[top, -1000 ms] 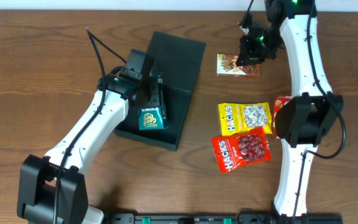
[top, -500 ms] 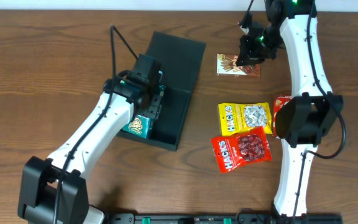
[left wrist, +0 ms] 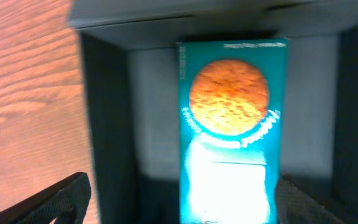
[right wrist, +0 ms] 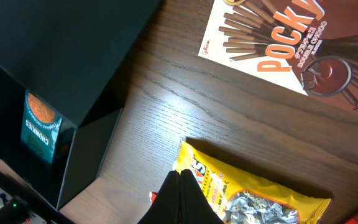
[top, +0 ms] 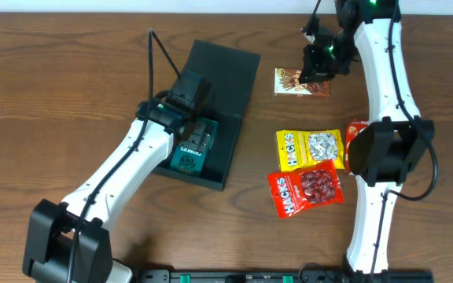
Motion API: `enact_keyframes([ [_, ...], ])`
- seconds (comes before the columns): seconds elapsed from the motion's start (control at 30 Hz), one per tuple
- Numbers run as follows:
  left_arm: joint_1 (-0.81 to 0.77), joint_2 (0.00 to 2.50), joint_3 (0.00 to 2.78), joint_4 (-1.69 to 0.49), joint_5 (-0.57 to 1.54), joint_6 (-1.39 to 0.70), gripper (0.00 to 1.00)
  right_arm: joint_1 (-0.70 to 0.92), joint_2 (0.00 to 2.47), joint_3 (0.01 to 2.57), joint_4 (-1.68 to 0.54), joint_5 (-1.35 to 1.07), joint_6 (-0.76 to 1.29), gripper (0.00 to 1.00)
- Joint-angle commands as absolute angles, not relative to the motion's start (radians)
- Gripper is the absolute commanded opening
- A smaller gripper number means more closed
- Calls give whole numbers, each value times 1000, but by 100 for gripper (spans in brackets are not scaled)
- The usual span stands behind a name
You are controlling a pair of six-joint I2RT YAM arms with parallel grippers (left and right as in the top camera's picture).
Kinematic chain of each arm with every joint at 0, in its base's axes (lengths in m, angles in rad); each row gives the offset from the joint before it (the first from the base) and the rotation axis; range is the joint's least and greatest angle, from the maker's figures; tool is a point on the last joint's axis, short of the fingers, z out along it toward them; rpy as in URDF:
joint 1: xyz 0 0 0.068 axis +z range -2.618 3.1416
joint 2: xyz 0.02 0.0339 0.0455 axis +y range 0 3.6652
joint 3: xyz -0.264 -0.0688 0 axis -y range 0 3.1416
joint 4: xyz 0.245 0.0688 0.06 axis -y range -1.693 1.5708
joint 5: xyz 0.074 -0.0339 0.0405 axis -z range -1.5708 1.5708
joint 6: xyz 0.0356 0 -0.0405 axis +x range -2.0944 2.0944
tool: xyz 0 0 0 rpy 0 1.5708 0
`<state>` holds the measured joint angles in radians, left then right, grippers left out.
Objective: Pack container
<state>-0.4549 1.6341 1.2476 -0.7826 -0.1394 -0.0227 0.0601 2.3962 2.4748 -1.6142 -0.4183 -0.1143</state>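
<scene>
From overhead, the container sits on the table with its flap lid thrown open on the far side. A teal cookie packet lies inside it, at the near end. The left claw hangs directly over the container, just above that packet. Well apart from the container on its right, the right claw hovers at a Pocky box. A yellow Hacks bag and a red Hacks bag lie nearer the robot than that box, also right of the container.

In the left wrist view, the teal cookie packet rests flat on the floor of the container, between its dark walls. The left claw is spread wide, its two fingertips standing on either side of the packet and gripping nothing.

In the right wrist view, the right claw has its tips pressed together with nothing between them, over the edge of the yellow Hacks bag. The Pocky box lies beyond the bag. The container shows to the left, with the teal cookie packet inside.
</scene>
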Motion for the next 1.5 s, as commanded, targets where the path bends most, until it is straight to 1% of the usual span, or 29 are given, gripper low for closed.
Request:
enact_keyframes([
  [0.0, -416, 1604, 1283, -789, -224, -112, 95, 63, 2377, 2465, -1615, -423, -129, 2],
  [0.1, -341, 1600, 1286, -789, -220, -165, 95, 75, 2377, 2421, -1610, -433, -128, 2],
  [0.17, -282, 1596, 1287, -792, -183, -181, 96, 89, 2377, 2389, -1604, -451, -129, 2],
  [0.27, -189, 1595, 1286, -820, -111, -181, 100, 133, 2377, 2337, -1601, -457, -129, 2],
  [0.33, -144, 1595, 1285, -843, -78, -180, 100, 168, 2377, 2309, -1599, -457, -129, 2],
  [0.37, -105, 1595, 1279, -862, -65, -180, 92, 201, 2377, 2282, -1600, -457, -129, 1],
  [0.6, 35, 1595, 1186, -894, 154, -185, 80, 322, 2377, 2125, -1581, -465, -129, 2],
  [0.63, 41, 1595, 1155, -879, 162, -200, 76, 335, 2377, 2106, -1570, -474, -130, 1],
  [0.7, 41, 1595, 1102, -847, 171, -218, 61, 355, 2377, 2086, -1557, -476, -130, 1],
  [0.73, 39, 1595, 1080, -828, 188, -219, 47, 363, 2377, 2081, -1550, -476, -129, 2],
  [0.77, 39, 1595, 1061, -810, 206, -226, 40, 368, 2377, 2079, -1546, -476, -129, 2],
  [0.87, 39, 1595, 1018, -764, 236, -257, 18, 380, 2377, 2079, -1537, -478, -129, 1],
  [0.9, 39, 1595, 1008, -753, 239, -266, 14, 381, 2377, 2079, -1534, -482, -129, 2],
  [0.93, 39, 1595, 999, -745, 239, -272, 6, 382, 2377, 2079, -1531, -487, -129, 2],
  [1.2, 29, 1595, 951, -682, 336, -293, 6, 383, 2377, 2079, -1466, -509, -129, 1],
  [1.47, -42, 1595, 951, -672, 341, -305, 6, 383, 2377, 2079, -1411, -509, -129, 2],
])
